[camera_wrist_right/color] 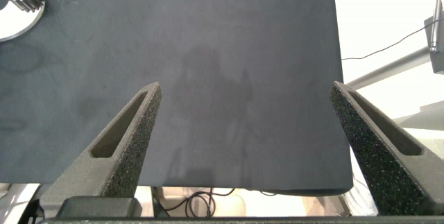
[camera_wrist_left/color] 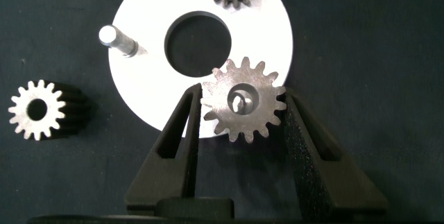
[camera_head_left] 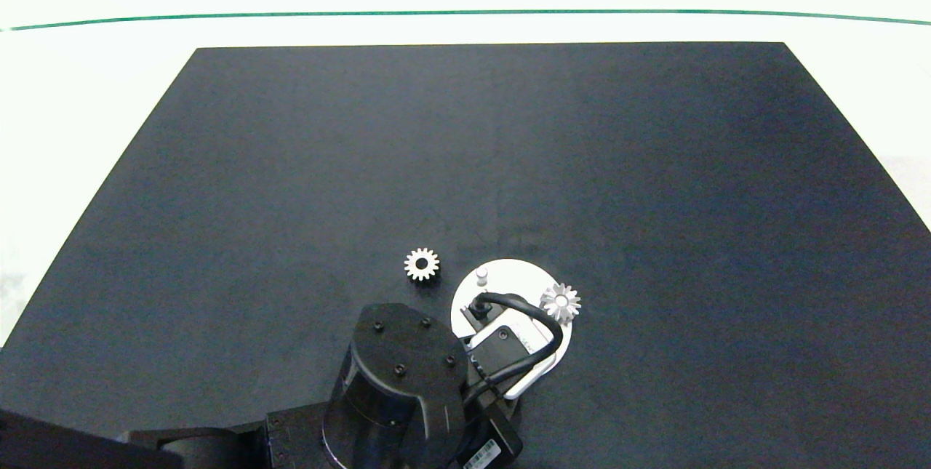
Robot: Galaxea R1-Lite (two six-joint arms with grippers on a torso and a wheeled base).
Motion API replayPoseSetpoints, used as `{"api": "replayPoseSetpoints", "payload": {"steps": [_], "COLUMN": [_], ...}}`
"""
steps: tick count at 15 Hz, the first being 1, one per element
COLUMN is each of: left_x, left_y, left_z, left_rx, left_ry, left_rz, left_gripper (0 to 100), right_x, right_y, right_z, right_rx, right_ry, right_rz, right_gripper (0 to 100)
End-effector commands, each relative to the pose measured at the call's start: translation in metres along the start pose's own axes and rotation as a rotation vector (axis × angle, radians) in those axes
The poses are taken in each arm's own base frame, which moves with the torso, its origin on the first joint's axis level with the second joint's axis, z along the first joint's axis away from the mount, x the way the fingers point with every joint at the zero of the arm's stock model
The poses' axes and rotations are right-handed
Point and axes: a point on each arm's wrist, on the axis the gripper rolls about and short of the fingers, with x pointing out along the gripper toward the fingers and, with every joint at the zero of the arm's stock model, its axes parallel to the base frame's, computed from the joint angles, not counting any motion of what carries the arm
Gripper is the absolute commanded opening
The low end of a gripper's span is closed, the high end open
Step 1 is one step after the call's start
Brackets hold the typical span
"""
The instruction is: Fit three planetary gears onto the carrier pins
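A: Nearest us is the left arm (camera_head_left: 396,374), coming over the near edge of the disc (camera_wrist_left/color: 142,96). Its left gripper (camera_wrist_left/color: 243,109) has the jaws closed on a held gear (camera_wrist_left/color: 244,107), one on each side of the teeth.

B: Is it on a pin yet?

A: The wrist view shows a pale pin tip (camera_wrist_left/color: 239,101) inside the bore, a little off centre. I judge it is over the near pin, not seated.

B: The other gears?

A: A seated gear (camera_head_left: 561,302) sits at the disc's right edge. A loose gear (camera_head_left: 422,264) lies on the bench (camera_head_left: 654,163), just left of the disc. The far pin (camera_head_left: 481,276) stands bare.

B: How to finish well?

A: Centre the bore on the pin, keep the gear level, lower straight, then release.

B: And the right gripper (camera_wrist_right/color: 243,148)?

A: It hovers with the jaws wide apart and empty, well off to the right.
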Motion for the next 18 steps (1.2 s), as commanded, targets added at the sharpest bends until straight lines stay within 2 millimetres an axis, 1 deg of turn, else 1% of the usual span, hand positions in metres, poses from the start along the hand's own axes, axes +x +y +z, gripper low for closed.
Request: {"api": "replayPoseSetpoints", "payload": {"steps": [1, 14, 15, 18], "left_x": [0.0011, -0.0001, -0.0003, -0.0005], "left_y": [0.0025, 0.0031, 0.0025, 0.0010], "left_z": [0.0004, -0.0034, -0.0037, -0.0039], "left_rx": [-0.001, 0.002, 0.005, 0.006], "left_ry": [-0.002, 0.009, 0.010, 0.011], "left_rz": [0.012, 0.011, 0.009, 0.004], "left_gripper": [7, 7, 100, 100], "right_x": [0.0000, 0.0003, 0.0003, 0.0003], "right_y": [-0.0001, 0.0002, 0.0002, 0.0002], "right_z": [-0.0004, -0.0006, -0.0006, -0.0006], "right_rx": [-0.003, -0.003, -0.003, -0.003], "right_ry": [0.003, 0.004, 0.004, 0.004], "right_rz": [0.002, 0.010, 0.010, 0.010], "right_gripper": [100, 100, 100, 100]}}
